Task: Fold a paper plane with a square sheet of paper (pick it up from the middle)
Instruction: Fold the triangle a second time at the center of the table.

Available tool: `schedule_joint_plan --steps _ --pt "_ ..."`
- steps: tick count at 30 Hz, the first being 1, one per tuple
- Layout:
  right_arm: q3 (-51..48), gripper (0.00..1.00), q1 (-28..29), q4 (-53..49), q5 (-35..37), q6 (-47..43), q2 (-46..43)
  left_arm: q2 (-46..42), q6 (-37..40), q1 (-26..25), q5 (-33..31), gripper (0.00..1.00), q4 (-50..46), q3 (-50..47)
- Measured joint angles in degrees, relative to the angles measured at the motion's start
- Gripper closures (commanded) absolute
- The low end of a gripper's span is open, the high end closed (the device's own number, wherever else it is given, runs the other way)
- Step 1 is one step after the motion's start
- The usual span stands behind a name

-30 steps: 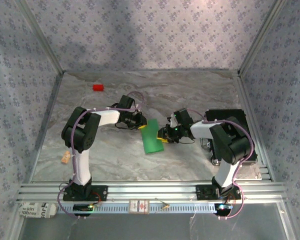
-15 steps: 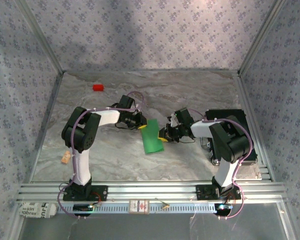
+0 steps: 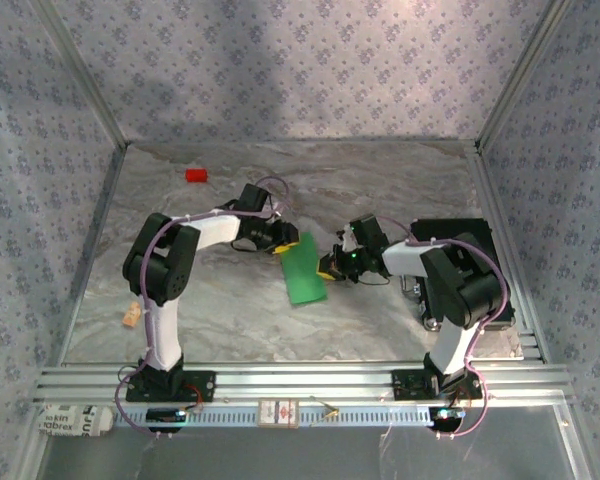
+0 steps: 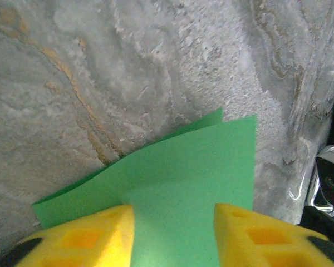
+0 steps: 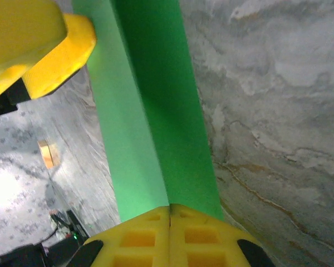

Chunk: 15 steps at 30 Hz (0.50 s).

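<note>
- Green paper (image 3: 305, 270) sits near the middle of the table (image 3: 230, 320), folded over on itself into a narrow strip and spanning the gap between the two arms.
- The right gripper (image 3: 327, 268) has its yellow pads clenched flat together on one long edge of the strip, near mid-length. In the right wrist view the paper (image 5: 156, 111) runs straight out from the closed pads (image 5: 139, 239).
- The left gripper (image 3: 283, 245) is at one end with its pads parted. In the left wrist view the paper (image 4: 195, 183) lies loose in the gap, released rather than pinched.
- The paper looks very light, thin and floppy. Its layers gape and bow in the left wrist view, so the fold will probably spring open when held on one side only.
- The soft pads should grip it without slipping, but a hard tug could crease or tear it.
- The best hold is probably on the doubled fold line near mid-length, where it is stiffest, rather than at a loose corner.
</note>
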Motion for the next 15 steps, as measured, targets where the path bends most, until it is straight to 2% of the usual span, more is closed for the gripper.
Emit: schedule_joint_plan --steps 9,15 --pt "-4.5 0.99 1.8 7.3 6.3 12.0 -2.4 -10.4 3.2 -1.1 -3.5 0.49 -3.0 0.2" --pt "-5.3 0.96 2.1 11.1 7.1 16.6 -2.7 -17.0 4.5 -3.9 -5.9 0.49 -0.3 -8.1"
